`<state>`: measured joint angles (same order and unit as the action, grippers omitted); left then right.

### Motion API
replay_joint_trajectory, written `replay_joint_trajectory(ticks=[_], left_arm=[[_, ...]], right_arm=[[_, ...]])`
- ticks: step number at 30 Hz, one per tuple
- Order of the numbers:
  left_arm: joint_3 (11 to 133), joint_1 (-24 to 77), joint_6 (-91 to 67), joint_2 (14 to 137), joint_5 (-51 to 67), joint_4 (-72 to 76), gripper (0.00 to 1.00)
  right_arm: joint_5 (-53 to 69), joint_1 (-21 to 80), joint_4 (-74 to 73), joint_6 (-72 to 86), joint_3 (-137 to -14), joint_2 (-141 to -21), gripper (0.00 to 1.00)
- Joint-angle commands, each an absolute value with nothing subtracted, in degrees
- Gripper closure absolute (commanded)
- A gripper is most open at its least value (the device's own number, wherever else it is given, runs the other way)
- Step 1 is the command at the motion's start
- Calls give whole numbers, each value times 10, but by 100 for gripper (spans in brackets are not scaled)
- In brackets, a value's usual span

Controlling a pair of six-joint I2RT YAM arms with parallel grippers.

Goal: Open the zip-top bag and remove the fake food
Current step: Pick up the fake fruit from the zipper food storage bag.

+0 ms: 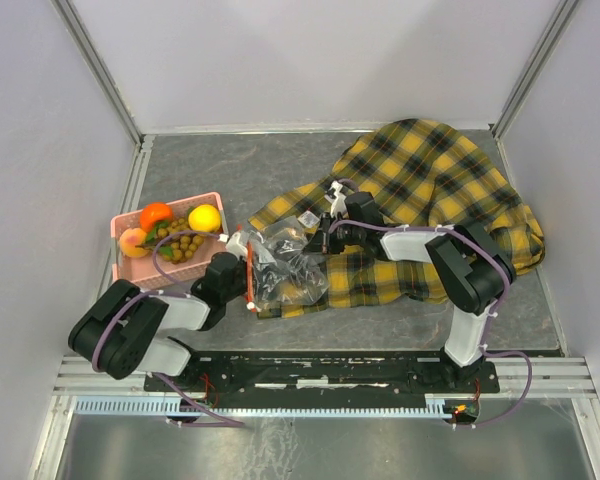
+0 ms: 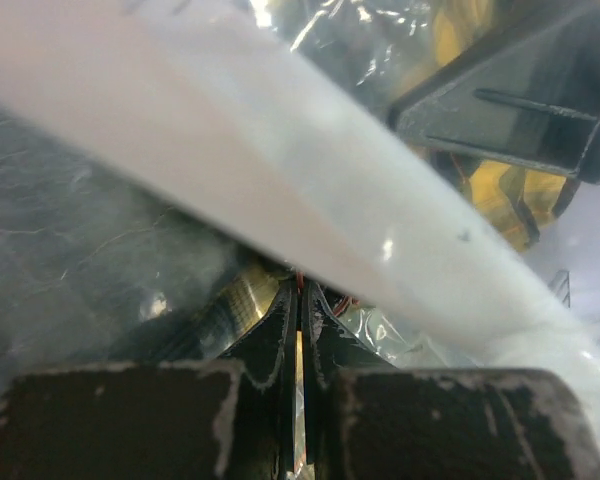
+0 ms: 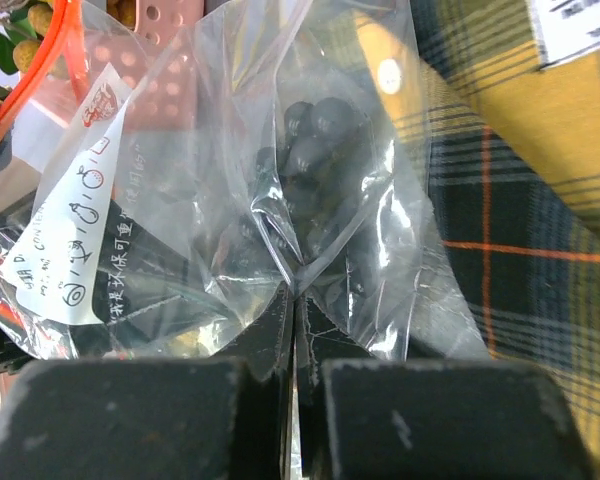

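The clear zip-top bag point(image 1: 285, 265) lies on the plaid cloth between my two grippers, with its red-orange zip strip point(image 1: 250, 277) on the left. My left gripper point(image 1: 240, 268) is shut on the bag at the zip edge; in the left wrist view point(image 2: 300, 292) its fingers pinch plastic with a bit of red strip between them. My right gripper point(image 1: 325, 238) is shut on the bag's far side, pinching a fold of plastic point(image 3: 295, 293). Dark berries point(image 3: 315, 140) sit inside the bag point(image 3: 210, 200), beside its white label point(image 3: 75, 235). Other fake food, an orange point(image 1: 156, 214), a yellow fruit point(image 1: 204, 218) and grapes point(image 1: 185, 243), lies in the pink basket.
The pink basket point(image 1: 128, 270) stands at the left, close to my left arm. The yellow-black plaid cloth point(image 1: 430, 190) covers the right middle of the dark mat and runs under the bag. Grey walls enclose the table on three sides.
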<state>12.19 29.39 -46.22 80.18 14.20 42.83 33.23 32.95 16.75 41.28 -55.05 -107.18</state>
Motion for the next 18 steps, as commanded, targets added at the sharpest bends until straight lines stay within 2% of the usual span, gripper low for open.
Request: replay_joint_trajectory(ticks=[1, 10, 18], left_arm=[[110, 281, -444, 773, 158, 432, 97], [98, 249, -441, 732, 167, 405, 97], [98, 224, -423, 615, 157, 312, 97]], right_arm=[[304, 314, 209, 404, -530, -1027, 98], [298, 299, 226, 404, -502, -1005, 98], [299, 292, 220, 394, -490, -996, 98]])
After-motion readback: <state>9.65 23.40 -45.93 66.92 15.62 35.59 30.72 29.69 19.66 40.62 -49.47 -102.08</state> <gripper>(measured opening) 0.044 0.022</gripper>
